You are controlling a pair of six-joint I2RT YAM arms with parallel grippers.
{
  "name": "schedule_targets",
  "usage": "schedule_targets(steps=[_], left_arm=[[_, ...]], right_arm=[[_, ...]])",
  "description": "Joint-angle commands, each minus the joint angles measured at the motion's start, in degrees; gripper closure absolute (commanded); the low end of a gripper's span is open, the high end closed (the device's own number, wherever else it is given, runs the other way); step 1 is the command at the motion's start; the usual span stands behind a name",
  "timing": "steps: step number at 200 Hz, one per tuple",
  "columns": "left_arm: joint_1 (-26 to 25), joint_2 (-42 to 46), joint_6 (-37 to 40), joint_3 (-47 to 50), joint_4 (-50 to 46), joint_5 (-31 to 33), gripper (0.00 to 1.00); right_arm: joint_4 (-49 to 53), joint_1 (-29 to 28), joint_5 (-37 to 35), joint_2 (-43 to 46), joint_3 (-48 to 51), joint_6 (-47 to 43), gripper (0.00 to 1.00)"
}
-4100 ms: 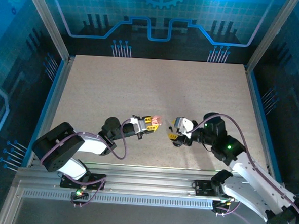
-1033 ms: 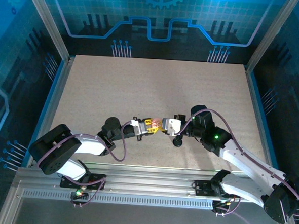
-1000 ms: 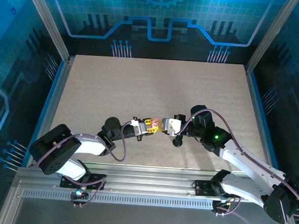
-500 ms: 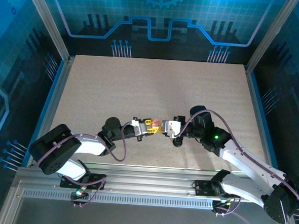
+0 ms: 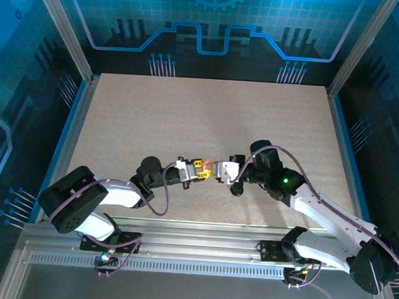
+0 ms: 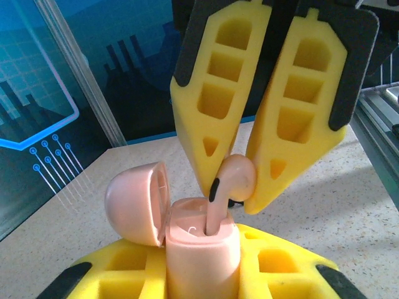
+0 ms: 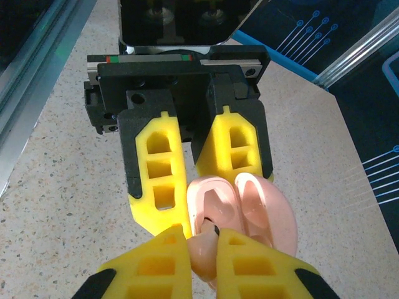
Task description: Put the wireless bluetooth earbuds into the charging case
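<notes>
Pink lid (image 6: pixel 134 202) beside earbud (image 6: pixel 235 176); speckled table (image 6: pixel 368 218)

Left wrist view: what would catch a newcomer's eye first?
The pink earbud, pinched by the right gripper from above, its stem poking into a slot of the open pink charging case. The left gripper clamps that case from both sides, lid flipped back to the left. In the top view, the two grippers meet over the near half of the table.
</notes>
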State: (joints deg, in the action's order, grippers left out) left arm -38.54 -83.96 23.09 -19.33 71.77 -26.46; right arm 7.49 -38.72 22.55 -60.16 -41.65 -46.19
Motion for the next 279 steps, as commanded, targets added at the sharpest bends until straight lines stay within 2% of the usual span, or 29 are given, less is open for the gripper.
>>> schedule_targets(steps=[1, 59, 129, 165, 279], left_arm=[[-0.39, 2.01, 1.04, 0.25, 2.76, -0.67, 0.88], [-0.49, 2.93, 1.18, 0.08, 1.84, -0.57, 0.87], [-0.65, 3.28, 1.34, 0.52, 1.89, -0.5, 0.88], [-0.7, 3.12, 1.26, 0.61, 2.49, -0.43, 0.87], [-0.78, 3.07, 1.34, 0.5, 2.61, -0.12, 0.88]], right_arm=[[2.88, -0.77, -1.0, -0.88, -0.89, -0.87, 0.89], [3.24, -0.79, -1.46, -0.1, -0.81, -0.4, 0.84], [2.97, -0.65, -1.42, 5.21, 0.97, 1.85, 0.66], [2.97, 0.01, -2.8, 7.69, 2.44, 2.51, 0.66], [1.99, -1.8, 0.66, 3.64, 0.39, 3.39, 0.73]])
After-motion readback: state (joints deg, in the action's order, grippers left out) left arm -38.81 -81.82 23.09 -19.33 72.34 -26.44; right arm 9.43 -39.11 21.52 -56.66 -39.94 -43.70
